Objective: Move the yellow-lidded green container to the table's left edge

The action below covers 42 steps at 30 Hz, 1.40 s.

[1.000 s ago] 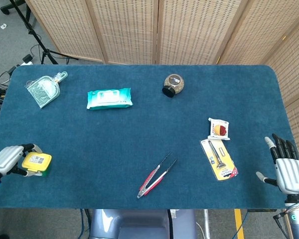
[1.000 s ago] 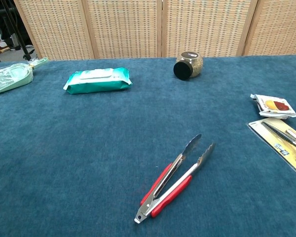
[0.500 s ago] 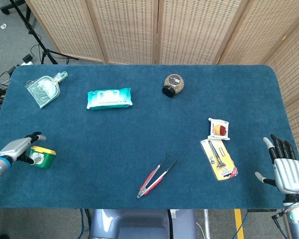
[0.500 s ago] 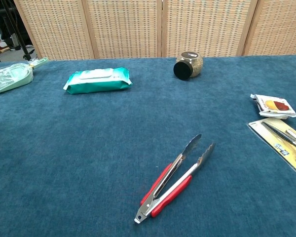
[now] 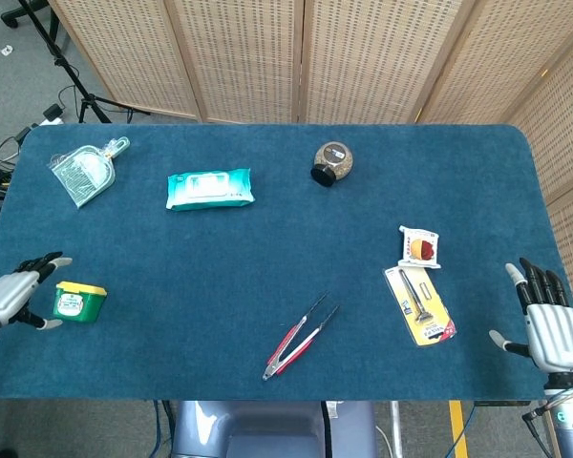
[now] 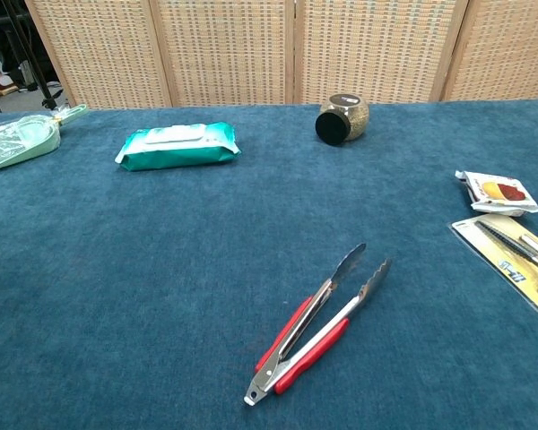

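Where cloth runs blue, squat green container.

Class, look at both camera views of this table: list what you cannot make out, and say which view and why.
- Small green container with yellow lid: outside the chest view's frame; its label is too small to read in the head view.
- Left robot hand: arm cut by the head view's left edge; absent from the chest view.
- Right robot hand: head view only.
- Yellow-backed tool package: cut by the chest view's right edge.
- Round dark-lidded jar: contents too small to tell.

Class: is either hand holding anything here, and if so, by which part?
Nothing is held. The left hand sits open beside the green container; the right hand is open too.
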Each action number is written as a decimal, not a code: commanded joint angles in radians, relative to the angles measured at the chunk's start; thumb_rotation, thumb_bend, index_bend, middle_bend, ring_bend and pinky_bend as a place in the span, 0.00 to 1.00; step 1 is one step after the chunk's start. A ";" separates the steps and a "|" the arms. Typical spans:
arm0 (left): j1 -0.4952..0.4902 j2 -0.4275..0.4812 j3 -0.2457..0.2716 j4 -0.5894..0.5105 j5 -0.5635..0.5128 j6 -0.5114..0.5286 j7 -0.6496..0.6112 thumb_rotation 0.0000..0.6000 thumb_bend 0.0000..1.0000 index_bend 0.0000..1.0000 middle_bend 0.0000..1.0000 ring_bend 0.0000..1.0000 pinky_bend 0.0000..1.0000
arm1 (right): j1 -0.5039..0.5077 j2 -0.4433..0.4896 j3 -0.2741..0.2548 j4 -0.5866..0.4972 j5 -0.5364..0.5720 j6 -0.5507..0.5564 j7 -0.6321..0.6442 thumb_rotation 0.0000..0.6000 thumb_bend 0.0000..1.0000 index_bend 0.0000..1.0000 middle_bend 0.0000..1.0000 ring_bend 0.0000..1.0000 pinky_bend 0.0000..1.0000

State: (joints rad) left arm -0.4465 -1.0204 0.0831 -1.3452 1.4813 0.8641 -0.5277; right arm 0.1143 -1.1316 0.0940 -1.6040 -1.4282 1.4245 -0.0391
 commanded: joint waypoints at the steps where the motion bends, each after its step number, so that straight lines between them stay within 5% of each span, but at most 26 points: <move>1: 0.063 -0.065 0.013 0.072 0.015 0.089 0.066 1.00 0.04 0.00 0.00 0.00 0.00 | 0.000 0.001 0.000 -0.001 0.000 0.000 0.002 1.00 0.00 0.00 0.00 0.00 0.00; 9: 0.095 -0.136 -0.024 0.125 -0.026 0.150 0.102 1.00 0.05 0.00 0.00 0.00 0.00 | 0.001 0.001 -0.001 -0.001 0.000 -0.003 0.003 1.00 0.00 0.00 0.00 0.00 0.00; 22: 0.059 -0.180 -0.040 0.140 -0.059 0.067 0.149 1.00 0.06 0.00 0.00 0.00 0.07 | 0.004 0.001 0.003 0.003 0.013 -0.013 0.006 1.00 0.00 0.00 0.00 0.00 0.00; 25: 0.065 -0.194 -0.048 0.152 -0.059 0.088 0.157 1.00 0.07 0.12 0.04 0.07 0.15 | 0.006 0.001 0.003 0.005 0.015 -0.018 0.007 1.00 0.00 0.00 0.00 0.00 0.00; 30: 0.077 -0.216 -0.058 0.173 -0.058 0.125 0.165 1.00 0.11 0.47 0.27 0.27 0.30 | 0.007 0.000 0.003 0.006 0.017 -0.021 0.007 1.00 0.00 0.00 0.00 0.00 0.00; 42: 0.074 -0.171 -0.059 0.125 -0.048 0.115 0.112 1.00 0.32 0.57 0.35 0.35 0.37 | 0.010 -0.002 0.001 0.008 0.019 -0.029 0.007 1.00 0.00 0.00 0.00 0.00 0.00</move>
State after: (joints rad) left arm -0.3695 -1.2150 0.0212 -1.1985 1.4192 0.9778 -0.3864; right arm 0.1242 -1.1331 0.0950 -1.5957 -1.4095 1.3960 -0.0326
